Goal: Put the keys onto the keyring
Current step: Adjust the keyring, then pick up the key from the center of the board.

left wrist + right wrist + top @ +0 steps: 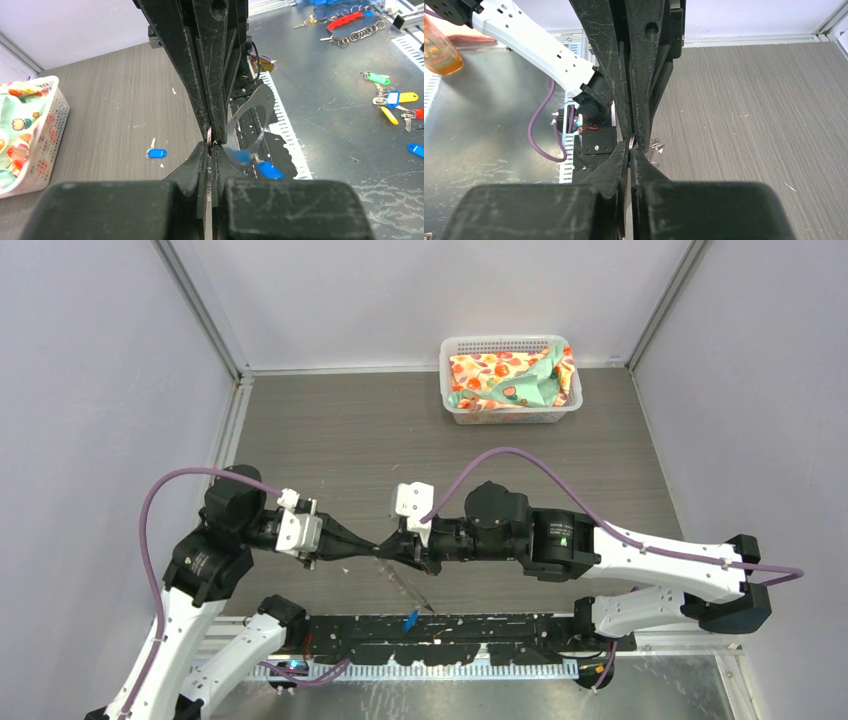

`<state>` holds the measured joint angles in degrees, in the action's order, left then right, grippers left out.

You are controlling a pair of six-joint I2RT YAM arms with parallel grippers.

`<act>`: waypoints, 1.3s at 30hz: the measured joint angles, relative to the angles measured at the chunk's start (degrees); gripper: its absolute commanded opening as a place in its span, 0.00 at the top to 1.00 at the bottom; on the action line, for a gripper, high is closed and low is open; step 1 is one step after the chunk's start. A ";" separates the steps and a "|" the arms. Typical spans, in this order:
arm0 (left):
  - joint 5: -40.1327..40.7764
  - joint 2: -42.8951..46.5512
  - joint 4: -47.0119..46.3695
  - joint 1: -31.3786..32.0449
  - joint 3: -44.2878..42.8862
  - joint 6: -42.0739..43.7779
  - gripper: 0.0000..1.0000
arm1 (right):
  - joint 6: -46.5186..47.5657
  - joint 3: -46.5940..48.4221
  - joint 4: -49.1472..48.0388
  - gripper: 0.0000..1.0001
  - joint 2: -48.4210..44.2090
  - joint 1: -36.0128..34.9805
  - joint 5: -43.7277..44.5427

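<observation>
Near key: tiny key, bright blue plastic head, short silver blade (410,619). It sits at the near end of the wire, close to the arm bases. You can't tell whether it's threaded or just touching.
Keyring: large, thin, silvery-grey wire keyring (262,97). It's held up off the dark grey wood-grain table (330,430) and runs from the pinch point back toward the bases.
Left gripper: left gripper (210,152) has its fingers clamped together on the keyring wire at the very tips.
Right gripper: right gripper (631,150) is nose to nose with it, fingers pressed together on a sliver of metal. Wire or key blade, you can't tell.
Loose key: a second blue-headed one (157,153) lies flat on the table past the pinch, well apart from the keyring.
Far end: white perforated plastic basket (500,341) holding orange patterned cloth (490,375). Not involved.
Handling, keyring: light, thin and springy, I'd judge. Expect it to twist or skate in the pads, so grip close to where the key goes on.
Handling, keys: near weightless, with a slick head. A blade flat on the table is hard to get under, so take the head by its flat faces.
Count: keyring 1, basket 1. Keys more than 2: one at the wire, one loose, and a group with green, blue, yellow and red heads on the metal surface. The left wrist view shows two blurred blue blobs by the loop, so you can't rule out another there.
</observation>
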<state>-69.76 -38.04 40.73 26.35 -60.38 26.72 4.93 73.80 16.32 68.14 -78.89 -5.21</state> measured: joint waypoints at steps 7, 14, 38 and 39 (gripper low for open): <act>1.07 0.02 -0.50 0.02 0.00 -1.31 1.00 | -0.52 0.00 0.07 0.95 -0.07 0.37 -0.63; 3.39 -0.02 -2.89 0.17 0.00 -6.88 1.00 | -1.31 0.00 0.04 0.72 -0.39 0.52 -0.46; -1.20 6.86 -2.82 0.22 3.72 12.59 1.00 | -8.92 -6.38 8.92 0.38 -10.05 10.23 25.51; -1.42 7.19 -2.54 0.22 3.76 13.73 1.00 | -9.94 -8.41 8.92 0.38 -10.03 12.13 25.81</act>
<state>-71.18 -30.85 38.20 26.57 -56.62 40.45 -5.02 65.39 25.23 58.11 -66.76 20.60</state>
